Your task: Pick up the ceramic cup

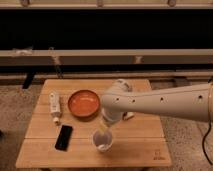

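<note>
While gripper point(103, 131) hangs right over ceramic cup point(102, 143) on table point(142, 150), opening cannot be told.

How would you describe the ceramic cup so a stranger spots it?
On the wooden table, look near the front edge, right of the black phone. The ceramic cup sits there, under the end effector: small, white and narrower than the orange bowl behind it.

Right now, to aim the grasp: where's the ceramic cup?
Camera view: the ceramic cup sits front-centre on the table, right of the black phone, gripper above it.
</note>
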Controlling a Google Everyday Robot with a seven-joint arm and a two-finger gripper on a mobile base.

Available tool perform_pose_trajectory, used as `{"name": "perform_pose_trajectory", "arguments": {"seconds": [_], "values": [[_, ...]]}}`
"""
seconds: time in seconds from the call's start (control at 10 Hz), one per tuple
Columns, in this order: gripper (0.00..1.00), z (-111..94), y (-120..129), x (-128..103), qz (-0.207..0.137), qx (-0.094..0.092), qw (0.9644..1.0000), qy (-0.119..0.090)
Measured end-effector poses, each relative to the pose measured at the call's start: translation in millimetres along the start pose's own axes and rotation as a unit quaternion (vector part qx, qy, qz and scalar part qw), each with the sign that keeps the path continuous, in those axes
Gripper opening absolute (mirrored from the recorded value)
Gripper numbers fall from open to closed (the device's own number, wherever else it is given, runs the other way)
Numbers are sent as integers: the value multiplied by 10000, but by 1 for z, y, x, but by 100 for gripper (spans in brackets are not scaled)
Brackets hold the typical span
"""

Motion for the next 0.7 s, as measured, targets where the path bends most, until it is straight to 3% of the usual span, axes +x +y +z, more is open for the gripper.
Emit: {"name": "perform_pose_trajectory", "arguments": {"seconds": [0.5, 0.7], "values": [[71, 21, 0, 15, 150, -79, 9998, 62], [64, 27, 2, 19, 151, -123, 9998, 89]]}}
